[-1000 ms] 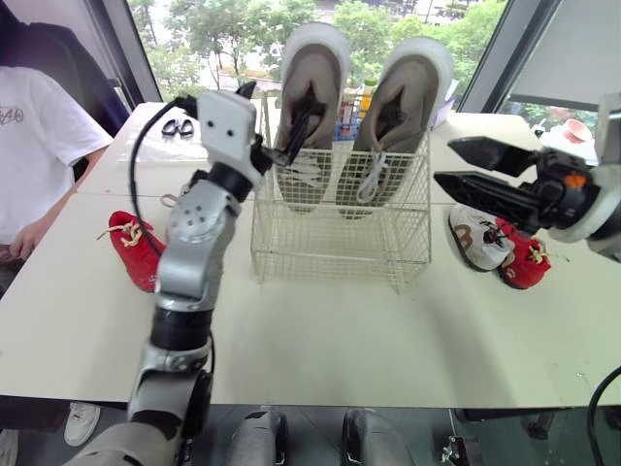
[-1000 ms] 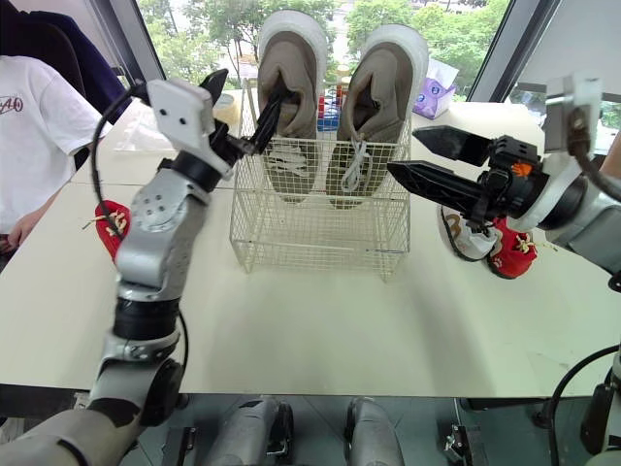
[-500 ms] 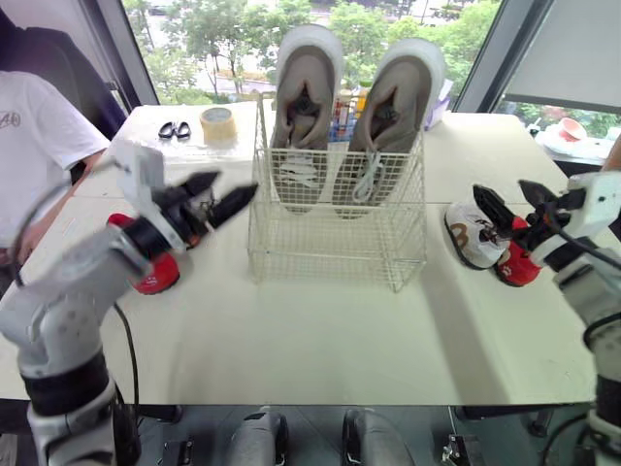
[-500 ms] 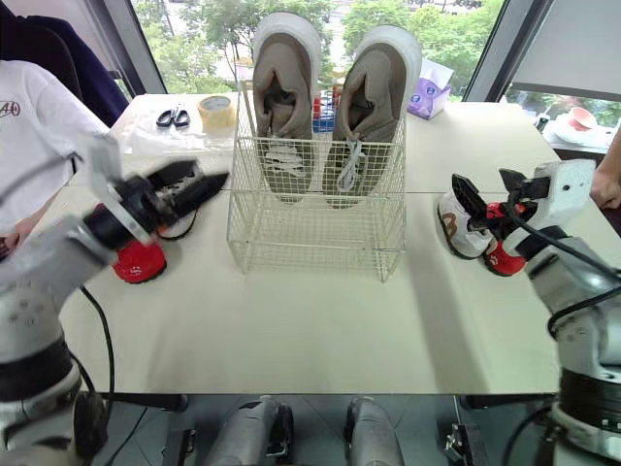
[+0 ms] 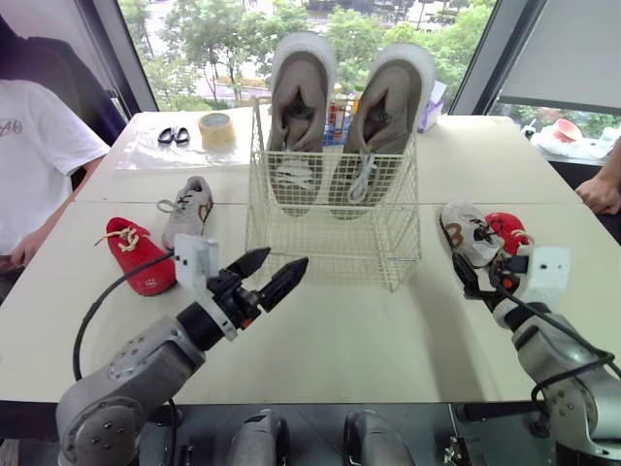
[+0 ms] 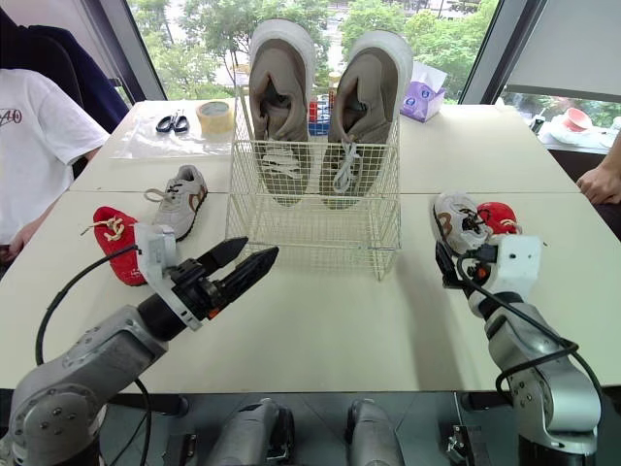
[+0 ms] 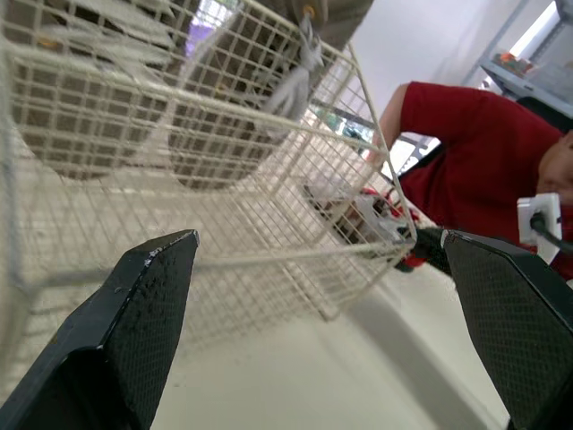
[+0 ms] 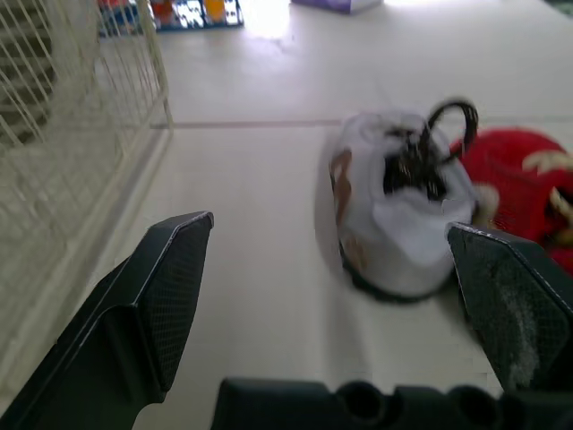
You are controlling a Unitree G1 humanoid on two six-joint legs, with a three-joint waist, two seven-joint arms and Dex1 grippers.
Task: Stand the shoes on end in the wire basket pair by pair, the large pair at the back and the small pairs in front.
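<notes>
The wire basket [image 5: 335,228] stands mid-table with two large tan shoes [image 5: 303,107] [image 5: 388,112] on end along its back. A small red shoe [image 5: 136,254] and a small grey shoe [image 5: 187,209] lie to its left. Right of it lie a small white shoe [image 5: 469,233] and another red shoe [image 5: 505,231]. My left gripper [image 5: 288,255] hovers open and holds nothing, low in front of the basket's left corner. My right gripper [image 6: 454,260] is open just short of the white shoe [image 8: 403,215], which sits ahead between its fingers without touching them.
A tape roll [image 5: 216,129] and scissors [image 5: 175,135] lie at the back left, a purple tissue box [image 6: 424,97] behind the basket. A person in a white shirt [image 5: 39,146] sits at the left edge; a hand [image 5: 602,194] rests at the right edge.
My left gripper came out of the basket top and dropped to hover in front of it. My right arm swung down and back to the white and red shoes.
</notes>
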